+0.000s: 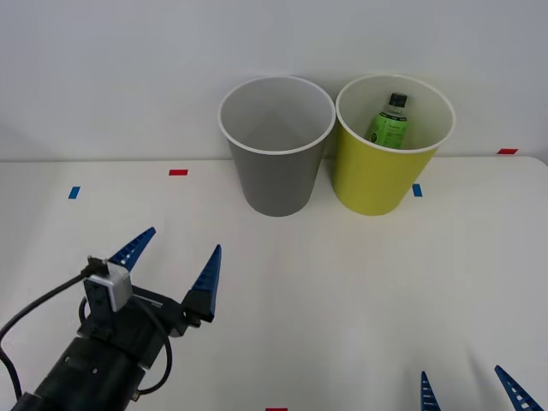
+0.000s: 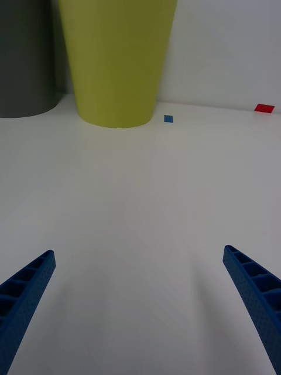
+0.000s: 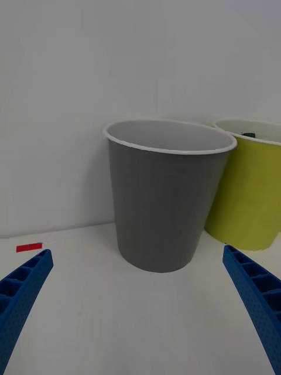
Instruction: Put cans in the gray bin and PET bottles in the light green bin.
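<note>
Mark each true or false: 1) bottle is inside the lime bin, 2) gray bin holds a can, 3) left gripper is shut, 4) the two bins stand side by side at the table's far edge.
1. The small clear PET bottle with green label and black cap is inside the lime plastic bin. True.
2. The gray plastic bin holds a can. False: its visible inside shows nothing.
3. The left gripper is shut. False: its blue fingers are spread open, holding nothing.
4. The bins stand side by side at the far edge. True.
</note>
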Controlling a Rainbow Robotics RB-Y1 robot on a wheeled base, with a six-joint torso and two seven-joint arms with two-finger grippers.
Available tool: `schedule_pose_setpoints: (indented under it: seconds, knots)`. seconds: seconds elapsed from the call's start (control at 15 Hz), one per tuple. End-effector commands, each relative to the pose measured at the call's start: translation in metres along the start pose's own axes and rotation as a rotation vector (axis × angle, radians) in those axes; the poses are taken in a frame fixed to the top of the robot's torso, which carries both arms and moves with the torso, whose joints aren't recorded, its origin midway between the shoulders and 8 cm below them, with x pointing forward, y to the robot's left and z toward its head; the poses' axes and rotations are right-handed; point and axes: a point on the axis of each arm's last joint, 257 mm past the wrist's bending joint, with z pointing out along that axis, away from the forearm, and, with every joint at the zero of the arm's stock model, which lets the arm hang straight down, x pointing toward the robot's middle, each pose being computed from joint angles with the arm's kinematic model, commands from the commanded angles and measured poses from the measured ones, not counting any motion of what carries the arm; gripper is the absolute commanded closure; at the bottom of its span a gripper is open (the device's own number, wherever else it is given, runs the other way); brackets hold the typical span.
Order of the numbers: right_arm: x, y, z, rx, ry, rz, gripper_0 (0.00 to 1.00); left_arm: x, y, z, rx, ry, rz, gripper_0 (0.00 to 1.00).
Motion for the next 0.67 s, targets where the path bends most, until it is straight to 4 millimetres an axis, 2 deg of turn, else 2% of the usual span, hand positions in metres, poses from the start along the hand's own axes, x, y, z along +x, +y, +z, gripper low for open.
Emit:
schedule_pose_setpoints:
  seconds: [0.07,0.27,0.67]
  knots:
    - [0.000,0.000,0.000,0.000,0.000,0.000,0.00,0.050,0.000,-0.020,-0.015,0.086,-0.017,0.00]
    - [0.000,0.000,0.000,0.000,0.000,0.000,0.00,0.078,0.003,-0.046,-0.055,0.131,-0.016,0.00]
    - [0.000,0.000,0.000,0.000,0.000,0.000,0.00,0.114,0.012,-0.088,-0.086,0.147,0.095,0.00]
